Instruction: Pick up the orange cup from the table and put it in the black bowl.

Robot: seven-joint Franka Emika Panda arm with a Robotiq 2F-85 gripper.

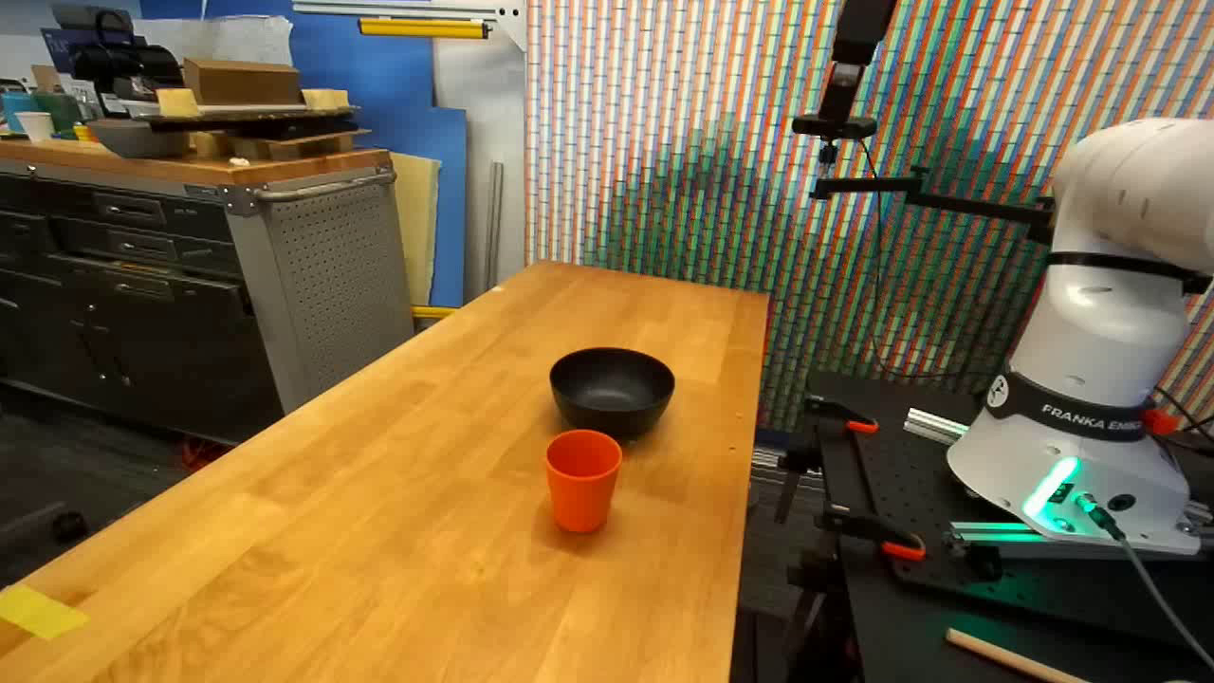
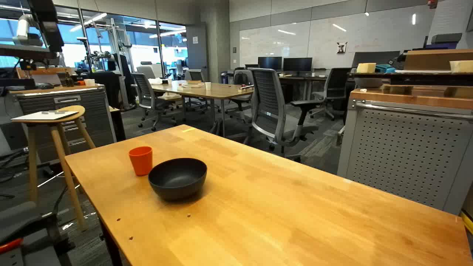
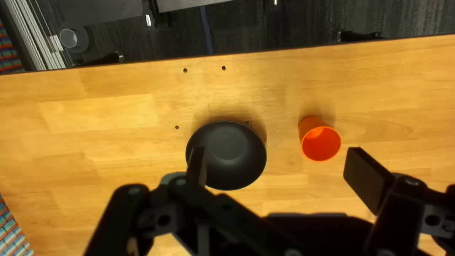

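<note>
The orange cup [image 1: 582, 493] stands upright on the light-wood table [image 1: 427, 531], beside the black bowl [image 1: 612, 389]. Both also show in an exterior view, the cup [image 2: 141, 161] close to the bowl [image 2: 177, 181] with the table [image 2: 281, 207] under them. In the wrist view the cup [image 3: 320, 142] lies right of the bowl [image 3: 227, 153], apart from it on the table [image 3: 106, 117]. My gripper [image 3: 277, 165] is open and empty, high above the table. Its left finger overlaps the bowl in the picture; its right finger is right of the cup. The gripper is partly in both exterior views.
The robot base [image 1: 1072, 484] stands on a black bench [image 1: 910, 474] beside the table's long edge. Grey cabinets [image 1: 332, 256] stand across from it. A wooden stool [image 2: 63, 125] and an office chair [image 2: 271, 107] stand near the table.
</note>
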